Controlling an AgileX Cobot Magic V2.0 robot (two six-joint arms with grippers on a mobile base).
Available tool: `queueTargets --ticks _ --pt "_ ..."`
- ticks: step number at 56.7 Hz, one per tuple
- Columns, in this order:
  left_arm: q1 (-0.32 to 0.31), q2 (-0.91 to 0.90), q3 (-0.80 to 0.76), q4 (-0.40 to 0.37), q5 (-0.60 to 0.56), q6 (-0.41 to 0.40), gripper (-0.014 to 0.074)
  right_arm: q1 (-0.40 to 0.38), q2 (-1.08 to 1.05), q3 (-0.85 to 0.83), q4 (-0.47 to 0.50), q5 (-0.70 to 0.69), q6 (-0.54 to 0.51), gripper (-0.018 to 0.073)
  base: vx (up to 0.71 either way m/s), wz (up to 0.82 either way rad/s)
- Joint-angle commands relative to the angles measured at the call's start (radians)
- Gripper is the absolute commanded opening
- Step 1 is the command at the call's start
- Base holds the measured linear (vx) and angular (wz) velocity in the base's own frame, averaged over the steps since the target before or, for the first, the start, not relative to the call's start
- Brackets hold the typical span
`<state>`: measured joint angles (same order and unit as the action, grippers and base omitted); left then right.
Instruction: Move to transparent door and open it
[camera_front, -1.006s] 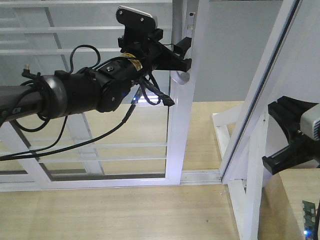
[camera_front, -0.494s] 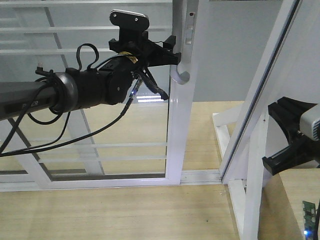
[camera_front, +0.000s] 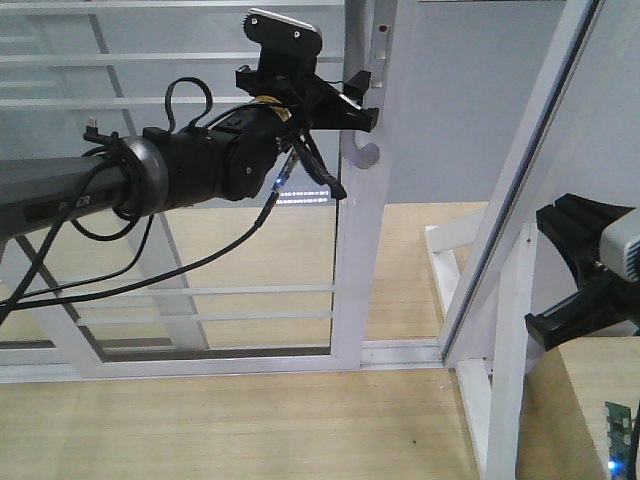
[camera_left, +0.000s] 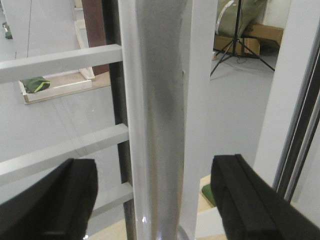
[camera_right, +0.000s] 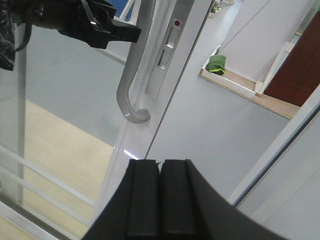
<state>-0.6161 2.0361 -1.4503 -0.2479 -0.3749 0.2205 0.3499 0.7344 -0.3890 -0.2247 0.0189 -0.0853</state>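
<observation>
The transparent door (camera_front: 358, 260) is a white-framed glass panel with thin horizontal bars, standing left of centre. Its grey curved handle (camera_front: 366, 150) is on the right stile, beside a small latch plate (camera_right: 167, 47). My left gripper (camera_front: 364, 102) is open at the lower part of the handle. In the left wrist view the grey handle bar (camera_left: 160, 115) runs between the two black fingers (camera_left: 55, 200) without touching either. My right gripper (camera_right: 160, 163) is shut and empty, low at the right (camera_front: 585, 290), well away from the handle (camera_right: 131, 100).
A slanted white frame (camera_front: 520, 200) with a braced foot stands between the door and my right arm. A second barred glass panel (camera_front: 150, 60) sits behind the door at left. The floor track (camera_front: 400, 352) runs along the wooden floor. A tripod (camera_left: 235, 30) stands beyond the glass.
My left gripper drew back left from the stile half a second ago, then moved right again to straddle the handle. The door and the right arm stay where they were.
</observation>
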Motion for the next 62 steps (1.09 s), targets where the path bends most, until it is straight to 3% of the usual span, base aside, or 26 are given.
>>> queueTargets --ticks 1,21,30,62 --pt "-0.002 -0.045 -0.063 0.007 -0.043 -0.001 0.0575 -0.004 -0.004 -0.030 -0.009 -0.074 -0.010 -0.0006 0.00 0.00" --pt "0.001 0.027 -0.198 -0.001 -0.006 -0.001 0.0575 -0.004 -0.004 -0.030 -0.009 -0.071 -0.010 -0.0006 0.00 0.00" --pt "0.015 0.047 -0.227 -0.082 -0.010 0.002 0.0575 -0.004 -0.004 -0.030 -0.009 -0.066 -0.010 -0.0006 0.00 0.00" --pt "0.017 0.103 -0.308 -0.072 0.042 0.002 0.0574 -0.004 -0.004 -0.030 -0.009 -0.067 -0.010 -0.0006 0.00 0.00"
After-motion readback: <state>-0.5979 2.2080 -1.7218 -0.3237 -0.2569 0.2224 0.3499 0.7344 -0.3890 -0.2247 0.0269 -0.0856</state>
